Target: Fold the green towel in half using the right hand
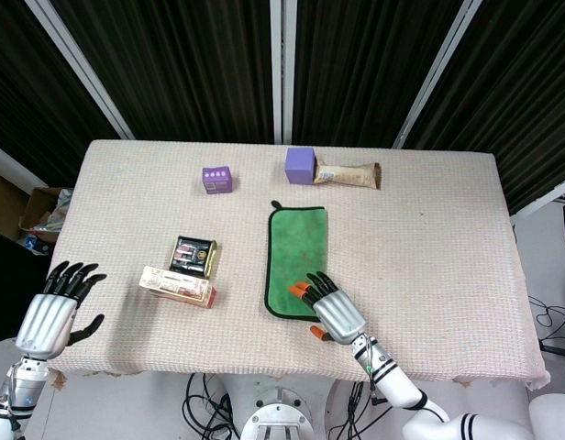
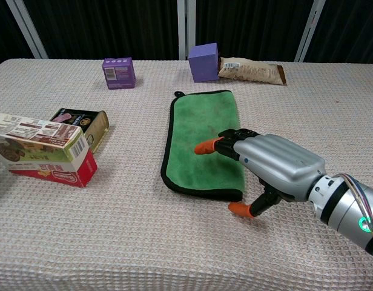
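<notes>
The green towel (image 1: 296, 258) (image 2: 202, 140) lies flat on the table, a long rectangle with a dark hem and a small loop at its far left corner. My right hand (image 1: 333, 312) (image 2: 271, 163) hovers over the towel's near right corner, fingers spread above the cloth and thumb hanging off the near edge; it holds nothing. My left hand (image 1: 55, 307) stays at the table's near left edge, fingers apart and empty. It does not show in the chest view.
A red and cream box (image 1: 179, 285) (image 2: 44, 150) and a dark tin (image 1: 193, 255) (image 2: 83, 123) sit left of the towel. At the far side are a small purple box (image 1: 216, 179) (image 2: 118, 73), a purple cube (image 1: 301, 165) (image 2: 203, 62) and a snack bar wrapper (image 1: 348, 174) (image 2: 252, 71).
</notes>
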You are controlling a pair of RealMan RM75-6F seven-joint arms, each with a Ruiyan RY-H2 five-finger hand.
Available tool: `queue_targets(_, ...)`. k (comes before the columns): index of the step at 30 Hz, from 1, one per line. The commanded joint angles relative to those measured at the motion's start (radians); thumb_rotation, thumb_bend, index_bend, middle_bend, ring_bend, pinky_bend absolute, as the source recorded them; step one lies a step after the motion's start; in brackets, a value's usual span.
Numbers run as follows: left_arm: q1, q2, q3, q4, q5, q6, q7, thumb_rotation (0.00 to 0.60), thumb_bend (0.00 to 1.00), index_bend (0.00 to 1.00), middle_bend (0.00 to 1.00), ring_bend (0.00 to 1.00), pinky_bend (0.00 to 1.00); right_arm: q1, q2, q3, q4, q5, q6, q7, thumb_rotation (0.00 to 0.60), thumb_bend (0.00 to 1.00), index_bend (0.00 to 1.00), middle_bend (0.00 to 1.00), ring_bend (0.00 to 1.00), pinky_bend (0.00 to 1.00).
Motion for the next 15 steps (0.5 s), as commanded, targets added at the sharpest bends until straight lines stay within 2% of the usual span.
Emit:
queue_targets(1,-0.003,-0.001,0.000,0.002,-0.001,-0.005,-0.001,0.600,0.23,0.24,0.14,0.12,0.09,0.005,-0.040,-0.005,0.039,-0.020,0.029,-0.002,0.600,0.16,0.22,0.16,0.00,0.00)
queue_targets(9,-0.001,-0.001,0.002,0.015,0.006,0.007,-0.014,0.600,0.23,0.24,0.14,0.12,0.09,-0.008,-0.177,-0.038,0.186,-0.068,0.115,-0.064,0.600,0.16,0.31,0.17,0.00,0.00)
queue_targets(15,0.003,-0.003,0.002,0.034,0.002,0.013,-0.033,0.600,0.23,0.24,0.14,0.12,0.09,-0.018,-0.228,-0.044,0.277,-0.078,0.156,-0.043,0.600,0.18,0.41,0.20,0.00,0.00)
